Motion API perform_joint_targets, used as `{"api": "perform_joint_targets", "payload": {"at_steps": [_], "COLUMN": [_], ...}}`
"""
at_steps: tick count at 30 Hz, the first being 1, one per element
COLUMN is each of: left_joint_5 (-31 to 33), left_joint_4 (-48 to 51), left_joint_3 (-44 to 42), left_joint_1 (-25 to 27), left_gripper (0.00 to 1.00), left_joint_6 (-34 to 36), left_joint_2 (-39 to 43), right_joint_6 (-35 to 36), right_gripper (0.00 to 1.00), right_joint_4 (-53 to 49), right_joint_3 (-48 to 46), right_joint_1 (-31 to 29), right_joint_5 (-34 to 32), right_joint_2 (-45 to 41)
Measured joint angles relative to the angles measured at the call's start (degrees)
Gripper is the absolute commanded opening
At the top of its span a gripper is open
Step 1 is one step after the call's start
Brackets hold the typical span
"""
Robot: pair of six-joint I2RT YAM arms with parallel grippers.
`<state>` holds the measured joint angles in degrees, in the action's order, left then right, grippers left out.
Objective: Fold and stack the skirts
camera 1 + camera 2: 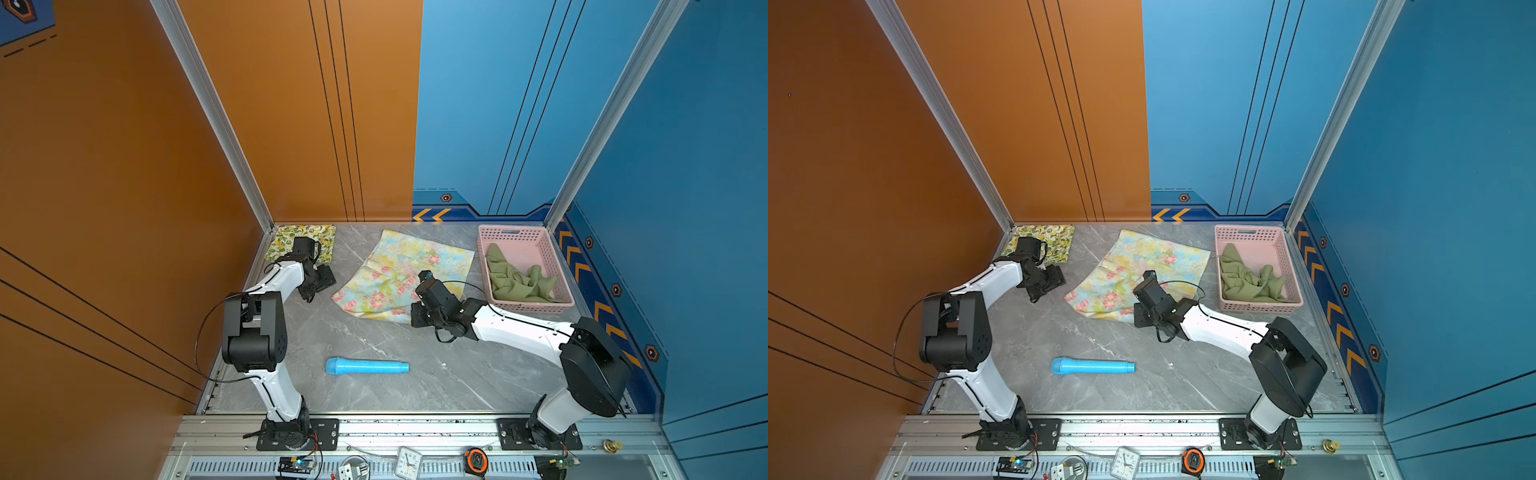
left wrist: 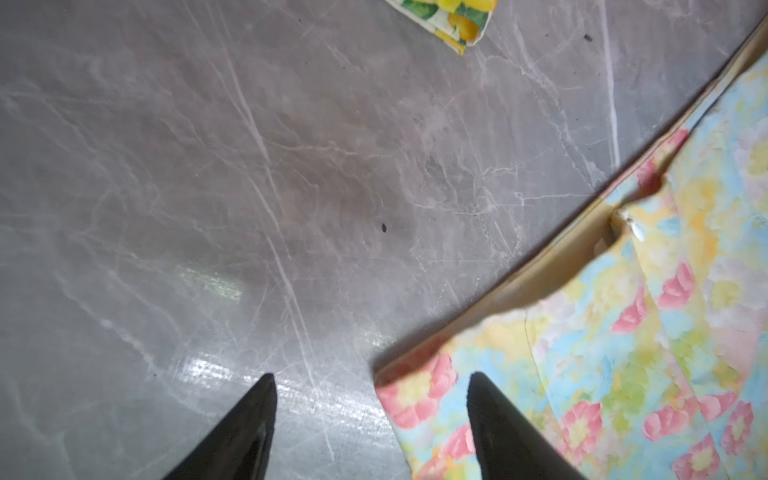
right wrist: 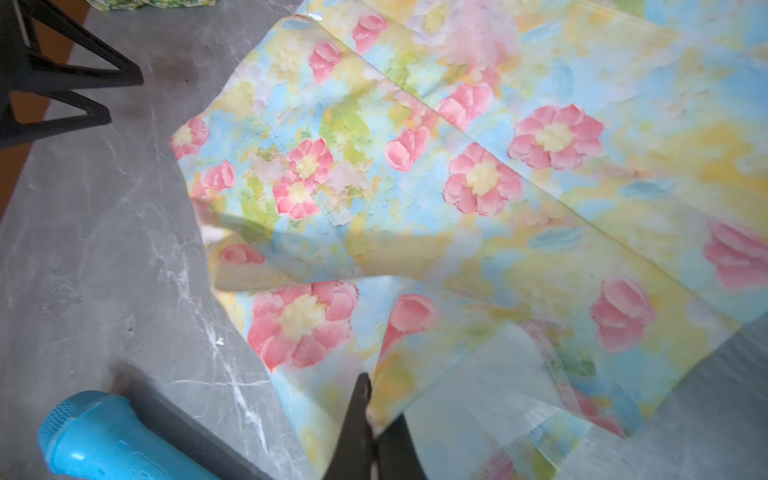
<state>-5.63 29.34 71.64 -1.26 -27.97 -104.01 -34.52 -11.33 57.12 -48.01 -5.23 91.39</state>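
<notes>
At the near edge, a small clock (image 1: 409, 461) and an orange tape measure (image 1: 476, 459) are seen on the metal rail in front of the table (image 1: 374, 332). Farther in, a blue plastic cylinder (image 1: 365, 367) is laid on its side on the grey marbled surface, well apart from all cloth.

Beyond it, the right gripper (image 3: 371, 409) is seen with its fingers pressed together on the near hem of the pastel floral skirt (image 1: 411, 266). In the right wrist view the cloth is pinched between the black tips, and a fold of it is raised off the table there. The skirt is otherwise spread mostly flat at the middle of the table, with a crease across it.

At its left corner the left gripper (image 2: 372, 376) is held with its fingers spread. One finger is seen over bare table and the other over the skirt's corner; whether the cloth is touched cannot be told.

In the far left corner the lemon-print skirt (image 1: 286, 241) is laid folded into a small rectangle, partly hidden by the left arm in both top views. At the far right the pink basket (image 1: 536, 307) is set near the wall, and the olive green skirt (image 1: 519, 278) is bundled loosely inside it.
</notes>
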Motion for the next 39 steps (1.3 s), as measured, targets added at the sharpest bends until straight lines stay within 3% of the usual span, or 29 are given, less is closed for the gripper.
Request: {"api": "perform_joint_targets", "payload": {"at_steps": [3,11,22,30,32,36,37,39], "left_joint_5": [0.0,-0.2,1.14,2.54,2.84,3.69,3.69,3.85], "left_joint_4": [0.0,0.07,2.03,3.02,3.13,3.15,3.1,3.1], "left_joint_3": [0.0,-2.45,-2.64,-3.76,-3.45,-2.67,-2.51,-2.23], "left_joint_1": [1.14,4.04,7.3,8.04,8.09,8.07,8.07,8.07], "left_gripper": [0.72,0.64,0.5,0.48,0.38,0.06,0.0,0.0], "left_joint_6": [-0.42,-1.46,-0.81,-0.31,-0.15,0.48,0.72,1.42], "left_joint_2": [-0.39,-0.37,-0.37,-1.33,-2.32,-3.32,-3.52,-3.63], "right_joint_6": [-0.09,-1.49,-3.56,-5.01,-5.22,-5.4,-5.4,-5.35], "right_gripper": [0.01,0.36,0.4,0.44,0.46,0.48,0.49,0.52], "right_joint_4": [0.02,0.28,-0.26,-3.5,-4.74,-7.3,-7.78,-8.87], "right_joint_3": [-1.84,-4.96,-9.25,-9.88,-9.97,-10.05,-10.08,-10.12], "right_joint_1": [-0.07,-0.57,-0.59,-0.85,-1.46,-3.98,-4.61,-6.16], "right_joint_5": [-1.14,-4.44,-9.07,-11.19,-11.56,-11.56,-11.56,-11.5], "right_joint_2": [-0.92,-3.23,-9.4,-12.09,-12.52,-12.72,-12.72,-12.72]}}
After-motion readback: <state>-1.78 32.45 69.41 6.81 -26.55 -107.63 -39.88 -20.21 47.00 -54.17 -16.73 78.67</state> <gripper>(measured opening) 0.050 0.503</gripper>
